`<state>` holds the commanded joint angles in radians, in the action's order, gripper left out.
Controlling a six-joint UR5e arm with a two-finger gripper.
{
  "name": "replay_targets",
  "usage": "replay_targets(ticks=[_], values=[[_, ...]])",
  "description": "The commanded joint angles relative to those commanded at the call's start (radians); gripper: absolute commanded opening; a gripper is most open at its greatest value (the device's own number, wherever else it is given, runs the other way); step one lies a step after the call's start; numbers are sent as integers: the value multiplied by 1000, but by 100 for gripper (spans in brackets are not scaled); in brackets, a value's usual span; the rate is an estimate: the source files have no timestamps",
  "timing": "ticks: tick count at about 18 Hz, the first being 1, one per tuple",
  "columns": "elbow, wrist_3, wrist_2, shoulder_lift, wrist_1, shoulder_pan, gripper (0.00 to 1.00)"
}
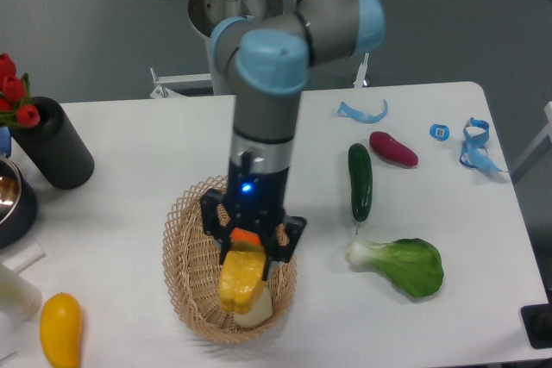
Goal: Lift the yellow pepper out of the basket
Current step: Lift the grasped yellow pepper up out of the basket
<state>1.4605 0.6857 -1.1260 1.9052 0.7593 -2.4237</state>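
My gripper (246, 252) is shut on the yellow pepper (241, 279), a small ridged, blocky yellow piece that hangs lifted above the right half of the tan wicker basket (191, 271). The arm comes down from the upper middle and hides much of the basket's back rim. An orange fruit (246, 237) shows only as a sliver behind the fingers. A pale round vegetable (257, 309) lies in the basket just under the pepper.
A smooth yellow mango-like fruit (60, 328) lies at the front left. A cucumber (360, 181), a purple vegetable (393, 148) and a bok choy (404, 265) lie to the right. A black cylinder (56, 144) with red flowers and a metal bowl (10, 197) stand at the left.
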Motion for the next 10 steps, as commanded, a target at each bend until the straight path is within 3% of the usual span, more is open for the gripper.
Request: replay_targets(ticks=[10], values=[[-35,0,2,5,0,-17,28]])
